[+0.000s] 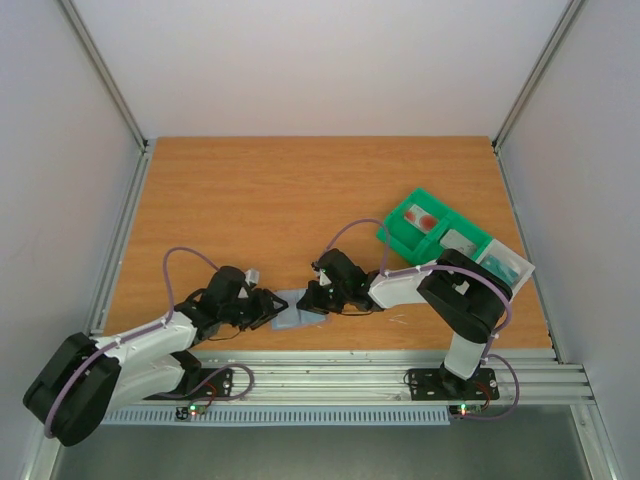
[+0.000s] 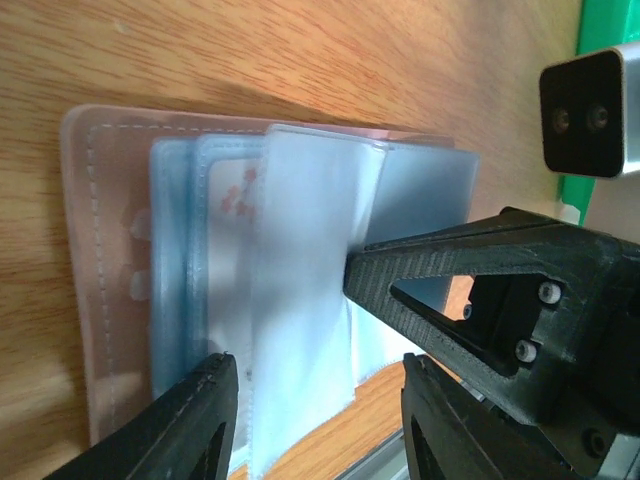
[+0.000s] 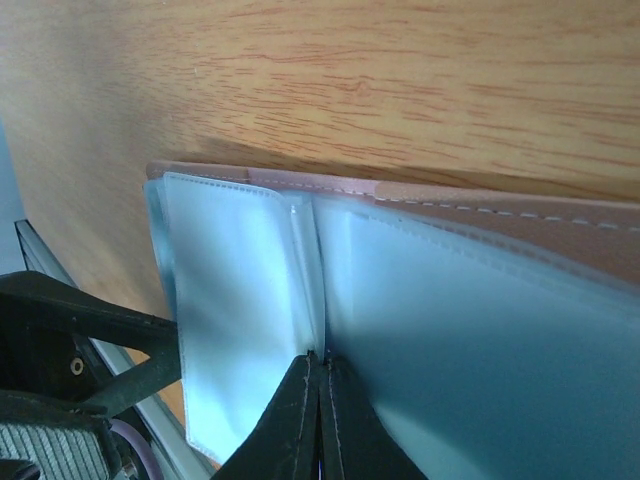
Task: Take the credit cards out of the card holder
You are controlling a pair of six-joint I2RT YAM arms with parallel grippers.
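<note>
The bench [image 1: 300, 190] fills most of my overhead feed, a bare wooden top with both arms reaching in from the near edge. The left arm [image 1: 130, 345] and the right arm [image 1: 460, 300] bend towards each other, and their bulk covers much of what lies between them.

To the right sits the green tray [image 1: 405, 225], partly behind the right arm's elbow. Its far-right compartments look pale and I cannot read what is in them. The credit cards [image 1: 428, 218] I can pick out lie in the tray, one of them white with red marks.

The card holder [image 1: 295, 318] lies open and flat near the front edge of the bench, between the two tools. From above it is only a blue-grey patch. Up close it shows a pinkish stitched cover and several cloudy clear sleeves fanned out. One sleeve holds something with faint reddish print, too blurred to identify.

The left tool [image 1: 270, 307] is released. Its fingers [image 2: 190, 425] stand apart on either side of the holder's near edge, with one pale sleeve running down between them.

The right tool [image 1: 313, 300] is clenched, with its tips pressed together at the seam between two sleeves. I cannot tell whether a sliver of plastic is caught between them.
</note>
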